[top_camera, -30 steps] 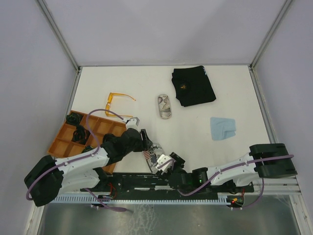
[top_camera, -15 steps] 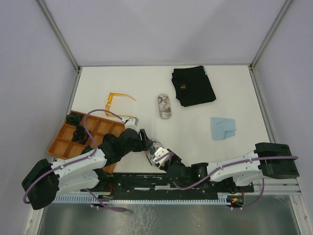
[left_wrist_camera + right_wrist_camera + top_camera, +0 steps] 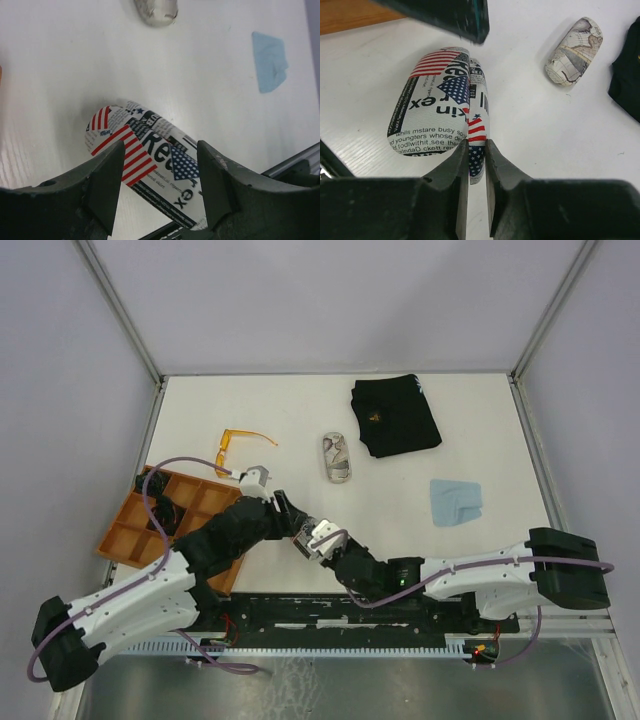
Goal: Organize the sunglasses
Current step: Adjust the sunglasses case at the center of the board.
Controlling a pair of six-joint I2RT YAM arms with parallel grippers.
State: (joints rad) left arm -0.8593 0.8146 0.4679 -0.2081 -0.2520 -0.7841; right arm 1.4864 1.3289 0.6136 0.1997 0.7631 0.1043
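The orange sunglasses (image 3: 226, 445) lie on the white table (image 3: 480, 420), near the orange tray (image 3: 125, 530). Closer in, the right gripper (image 3: 476, 150) pinches the edge of the flag-print glasses case (image 3: 435, 110). The left gripper (image 3: 160, 150) holds its fingers (image 3: 107, 185) apart over that case.

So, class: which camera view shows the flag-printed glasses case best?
The right wrist view: the oval flag-printed glasses case sits close and open, its rim pinched in the right claw. The left wrist view shows one end, partly behind the left claw; the top view only a sliver between the arms.
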